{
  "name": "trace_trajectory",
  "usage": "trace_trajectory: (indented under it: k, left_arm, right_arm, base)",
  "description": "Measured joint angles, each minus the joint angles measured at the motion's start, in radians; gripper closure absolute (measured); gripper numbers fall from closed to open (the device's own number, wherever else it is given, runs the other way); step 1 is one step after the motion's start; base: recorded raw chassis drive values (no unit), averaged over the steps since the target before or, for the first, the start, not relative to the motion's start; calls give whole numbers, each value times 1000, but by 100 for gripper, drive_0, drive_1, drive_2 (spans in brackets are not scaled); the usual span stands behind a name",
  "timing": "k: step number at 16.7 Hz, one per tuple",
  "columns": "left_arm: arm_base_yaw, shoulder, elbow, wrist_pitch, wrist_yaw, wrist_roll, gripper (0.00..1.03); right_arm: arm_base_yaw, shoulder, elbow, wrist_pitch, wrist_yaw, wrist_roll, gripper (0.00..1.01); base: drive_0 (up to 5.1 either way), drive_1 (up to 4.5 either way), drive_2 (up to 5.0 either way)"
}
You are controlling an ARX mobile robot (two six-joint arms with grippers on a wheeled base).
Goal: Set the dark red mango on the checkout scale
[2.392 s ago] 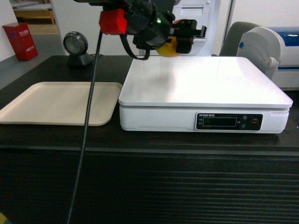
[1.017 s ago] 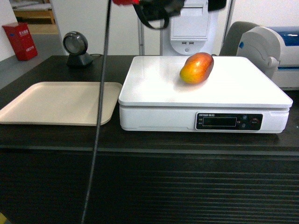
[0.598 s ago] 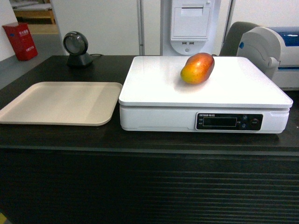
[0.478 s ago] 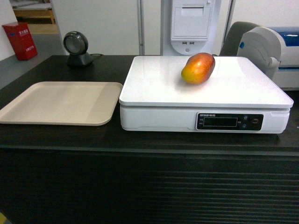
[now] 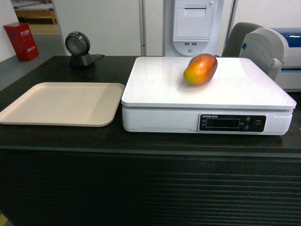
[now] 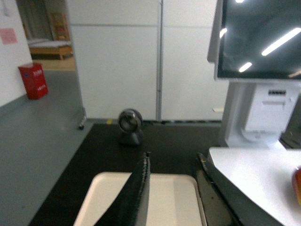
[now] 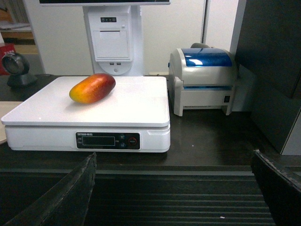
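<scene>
The dark red mango [image 5: 200, 69] lies toward the scale's [image 5: 164, 89] back edge on the checkout [image 5: 108, 139]. The right gripper [image 7: 174, 188] is spread wide; the left gripper [image 6: 176, 188] seems parted, though poorly seen.

Left gripper [image 6: 171, 188]: dark, blade-like tapered fingers [image 6: 136, 197]. Right gripper [image 7: 174, 188]: broad black fingers [image 7: 70, 195] with rough, matte edges.

Left wrist view crops the dark red mango [image 6: 297, 184] at right edge; scale [image 6: 254, 176] display text probably unreadable.
</scene>
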Motion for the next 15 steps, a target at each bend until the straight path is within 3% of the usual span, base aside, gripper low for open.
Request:
trace_trajectory:
  k: [3, 4, 5, 15]
  left_arm:
    - [21, -67, -259, 69, 49, 3, 101]
    - [49, -172, -352, 122, 60, 3, 101]
    - [121, -246, -473, 122, 131, 4, 101]
    - [119, -521, -635, 22, 136, 4, 101]
  right_arm:
    - [0, 0, 0, 0, 1, 0, 3]
    - [0, 0, 0, 0, 0, 0, 3]
    - [0, 0, 0, 0, 1, 0, 3]
    - [0, 0, 0, 0, 1, 0, 3]
  base:
    - [0, 0, 0]
    - [0, 0, 0]
    - [0, 0, 0]
    - [0, 0, 0]
